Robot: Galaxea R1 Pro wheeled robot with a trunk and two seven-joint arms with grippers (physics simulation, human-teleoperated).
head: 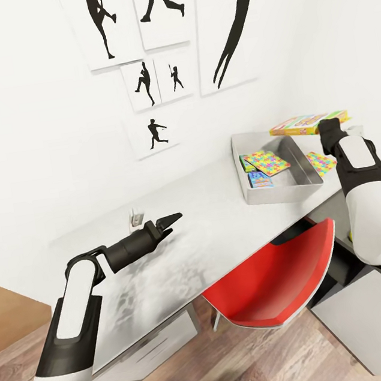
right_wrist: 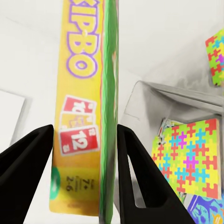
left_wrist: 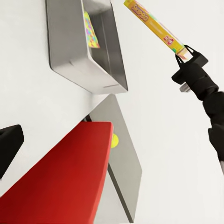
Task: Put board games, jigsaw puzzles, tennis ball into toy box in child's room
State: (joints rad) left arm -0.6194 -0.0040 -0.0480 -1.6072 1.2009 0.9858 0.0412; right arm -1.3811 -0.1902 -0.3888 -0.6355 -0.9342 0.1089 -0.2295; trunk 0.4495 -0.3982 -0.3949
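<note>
My right gripper (head: 327, 127) (right_wrist: 84, 154) is shut on the Skip-Bo board game (head: 307, 123) (right_wrist: 88, 107) and holds it in the air beyond the toy box's far right corner. The grey toy box (head: 287, 192) (left_wrist: 79, 60) sits on the table (head: 213, 223) and holds a jigsaw puzzle (head: 266, 163) (right_wrist: 191, 158) lying over one green and one blue board game (head: 260, 180). A second jigsaw puzzle (head: 321, 162) lies on the table just right of the box. In the left wrist view the tennis ball (left_wrist: 115, 140) peeks out past the chair's edge. My left gripper (head: 172, 220) hovers open over the table's left part, empty.
A red chair (head: 278, 278) (left_wrist: 60, 182) is tucked under the table's front edge, between my arms. The white wall with black player silhouettes (head: 145, 85) rises right behind the table. White drawers (head: 147, 354) sit under the table's left end, above the wood-plank floor (head: 240, 371).
</note>
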